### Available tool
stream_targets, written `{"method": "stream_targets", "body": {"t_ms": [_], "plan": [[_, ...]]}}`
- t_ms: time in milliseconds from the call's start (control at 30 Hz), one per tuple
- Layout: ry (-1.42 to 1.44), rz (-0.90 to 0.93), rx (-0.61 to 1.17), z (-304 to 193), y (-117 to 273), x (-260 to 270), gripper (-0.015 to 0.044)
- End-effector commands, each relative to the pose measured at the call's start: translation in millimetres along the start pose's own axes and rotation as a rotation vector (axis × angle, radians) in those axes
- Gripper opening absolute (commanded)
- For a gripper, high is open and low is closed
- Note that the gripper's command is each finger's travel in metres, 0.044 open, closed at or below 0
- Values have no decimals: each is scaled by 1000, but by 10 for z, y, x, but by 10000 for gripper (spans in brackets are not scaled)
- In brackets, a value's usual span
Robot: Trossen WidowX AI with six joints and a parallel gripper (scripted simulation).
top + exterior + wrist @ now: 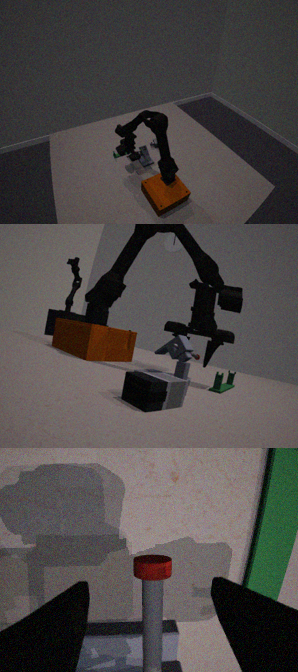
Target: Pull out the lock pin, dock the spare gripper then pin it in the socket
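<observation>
The lock pin [197,357] [152,618] is in the mount [146,156] [183,346] [167,645], sticking out at a slant with its red cap [197,357] [152,568] on the end. I think it is light and stiff, and its smooth round stick could roll or slip if I pinch it off to one side. I'd take hold of the stick just under the cap, with a finger on each side, and pull straight along it so it doesn't jam (a crooked tug might shove the mount too). My gripper [127,154] [196,355] [151,587] is open, with a finger on each side of the pin in the wrist view and nothing squeezed. Near the mount is the green rack [115,154] [223,388] [275,523], with two posts that might hold the pin for a bit. The spare gripper [153,144] [144,391] lies apart from the mount; it looks chunky and probably heavier, so I'd grab its body squarely. Farther out, the orange base box [166,193] [111,343] holds up my arm.
</observation>
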State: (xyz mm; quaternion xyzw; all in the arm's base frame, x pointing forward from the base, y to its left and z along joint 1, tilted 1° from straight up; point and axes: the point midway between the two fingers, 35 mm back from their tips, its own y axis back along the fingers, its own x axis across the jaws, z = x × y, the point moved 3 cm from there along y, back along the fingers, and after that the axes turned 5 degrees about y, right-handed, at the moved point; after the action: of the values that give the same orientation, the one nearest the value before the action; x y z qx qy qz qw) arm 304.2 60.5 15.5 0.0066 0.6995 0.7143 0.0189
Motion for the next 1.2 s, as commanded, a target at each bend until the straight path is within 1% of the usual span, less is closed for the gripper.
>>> {"method": "stream_targets", "body": {"t_ms": [0,367,433,733,1167], "plan": [[-5,6,3,-5,-23,18,300],[-5,6,3,-5,-23,18,11],[-5,6,3,-5,-23,18,0],[-5,6,-7,-5,-18,14,0],[-5,0,-174,24,86,7,0]]}}
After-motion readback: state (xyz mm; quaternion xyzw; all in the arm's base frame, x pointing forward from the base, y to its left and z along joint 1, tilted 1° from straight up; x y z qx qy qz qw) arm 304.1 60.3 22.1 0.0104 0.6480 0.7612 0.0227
